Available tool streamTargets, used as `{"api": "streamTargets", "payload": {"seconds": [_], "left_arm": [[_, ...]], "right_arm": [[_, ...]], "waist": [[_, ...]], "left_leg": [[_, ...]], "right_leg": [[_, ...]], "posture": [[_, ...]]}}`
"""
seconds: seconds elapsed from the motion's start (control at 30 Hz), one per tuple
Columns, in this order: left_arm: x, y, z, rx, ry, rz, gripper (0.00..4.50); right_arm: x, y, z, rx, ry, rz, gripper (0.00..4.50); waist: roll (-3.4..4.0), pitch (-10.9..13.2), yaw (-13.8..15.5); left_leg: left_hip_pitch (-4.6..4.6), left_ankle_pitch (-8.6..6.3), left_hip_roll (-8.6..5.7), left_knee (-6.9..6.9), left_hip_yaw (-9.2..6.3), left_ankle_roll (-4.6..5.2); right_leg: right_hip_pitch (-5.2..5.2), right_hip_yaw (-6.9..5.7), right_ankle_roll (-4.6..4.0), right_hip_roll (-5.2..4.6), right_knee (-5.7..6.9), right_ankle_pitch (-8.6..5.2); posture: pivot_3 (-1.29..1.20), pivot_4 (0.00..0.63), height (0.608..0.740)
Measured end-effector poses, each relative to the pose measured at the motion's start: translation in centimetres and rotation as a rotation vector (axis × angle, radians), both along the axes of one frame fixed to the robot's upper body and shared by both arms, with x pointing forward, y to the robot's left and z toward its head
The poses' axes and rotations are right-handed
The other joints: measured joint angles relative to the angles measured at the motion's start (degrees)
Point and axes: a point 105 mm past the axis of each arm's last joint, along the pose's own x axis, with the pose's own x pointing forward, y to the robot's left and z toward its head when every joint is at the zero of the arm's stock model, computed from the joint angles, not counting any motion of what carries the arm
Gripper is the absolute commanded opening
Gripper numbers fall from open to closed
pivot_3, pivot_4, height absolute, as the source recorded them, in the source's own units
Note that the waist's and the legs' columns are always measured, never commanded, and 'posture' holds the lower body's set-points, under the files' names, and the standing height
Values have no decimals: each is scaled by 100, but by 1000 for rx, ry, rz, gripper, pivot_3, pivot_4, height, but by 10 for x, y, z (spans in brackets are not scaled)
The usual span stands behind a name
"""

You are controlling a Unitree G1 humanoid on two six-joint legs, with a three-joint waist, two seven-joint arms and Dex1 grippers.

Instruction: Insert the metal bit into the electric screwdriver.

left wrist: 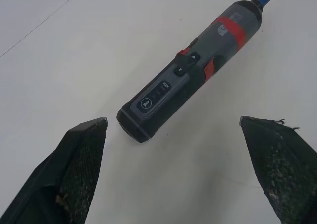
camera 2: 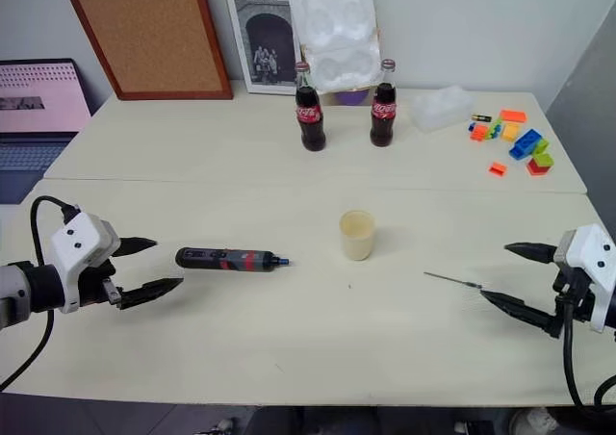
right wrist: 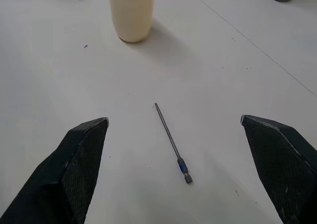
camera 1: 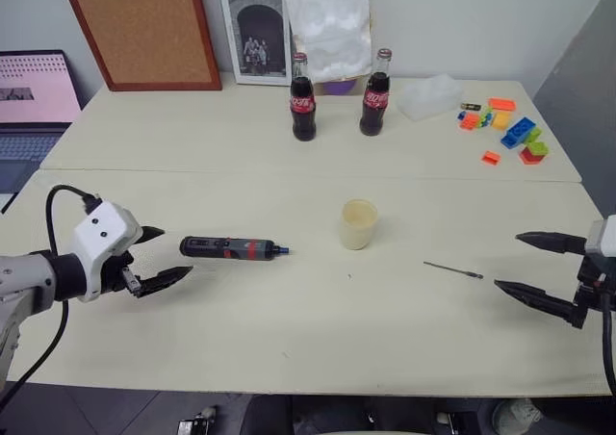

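The electric screwdriver [camera 1: 233, 248] lies flat on the cream table, dark body with a red band, its blue tip pointing right; it also shows in the left wrist view [left wrist: 190, 74]. My left gripper [camera 1: 171, 254] stands open just left of its butt end, not touching it. The metal bit [camera 1: 453, 270], a thin silver rod with a small blue band near one end [right wrist: 171, 140], lies on the table right of centre. My right gripper [camera 1: 509, 262] is open a little to the right of the bit, apart from it.
A cream cup [camera 1: 357, 223] stands between screwdriver and bit. Two cola bottles [camera 1: 303, 98] [camera 1: 374, 94] stand at the back, with coloured toy bricks [camera 1: 508, 129] at the back right. A cork board [camera 1: 144, 26] and a laptop [camera 1: 34, 108] are at the left.
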Motion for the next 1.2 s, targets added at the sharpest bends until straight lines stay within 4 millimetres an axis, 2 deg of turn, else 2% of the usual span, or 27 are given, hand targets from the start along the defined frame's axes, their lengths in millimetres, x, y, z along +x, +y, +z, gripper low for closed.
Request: {"api": "streamTargets", "payload": {"seconds": [0.17,0.27,0.33,0.6,0.77,0.87,0.97,1.13,1.2], "left_arm": [[-4,1,-7,-10,14,2,4457],[-4,0,-4,-19,4,11,4457],[-4,-9,5,-100,-33,-24,4457],[-4,-30,25,-182,-57,-127,4457],[-8,-72,28,-173,-30,-321,4457],[-7,-94,36,-191,-58,-405,4457],[-4,-113,40,-223,-79,-471,4457],[-6,-129,29,-239,-37,-539,4457],[-7,-132,26,-247,-28,-552,4457]], "right_arm": [[2,2,0,-4,-6,7,4500],[3,3,0,-7,-6,12,4500],[3,4,-2,-4,7,13,4500],[8,13,3,20,-13,40,4500],[15,45,5,117,-71,77,4500],[19,65,-6,165,-60,80,4500],[33,86,-17,215,-75,48,4500],[62,121,-49,263,-33,-28,4500],[64,127,-59,264,-6,-37,4500]], "waist": [[0,0,1],[0,0,1],[0,-1,2],[-2,-1,1],[-6,-4,2],[-5,-4,3],[-6,-4,-3],[-4,-4,-66],[0,-2,-66]], "left_leg": [[2,0,0,-4,0,0],[4,0,0,-3,0,0],[4,1,0,-3,0,0],[9,1,1,-1,-2,0],[8,2,1,2,-9,-1],[7,2,0,2,-9,-1],[8,3,0,7,-11,-1],[11,3,2,4,-13,-1],[8,3,1,3,-14,0]], "right_leg": [[0,0,0,0,1,2],[0,0,0,0,3,0],[2,0,5,0,5,3],[4,-3,14,1,13,19],[5,-7,14,2,16,21],[6,-5,6,2,20,27],[6,-5,4,4,24,29],[2,-5,-2,10,34,29],[-1,-5,-1,9,37,27]], "posture": [[0,150,740],[0,150,740],[0,150,740],[0,150,740],[0,150,740],[0,150,740],[0,150,740],[0,150,740],[0,150,740]]}}
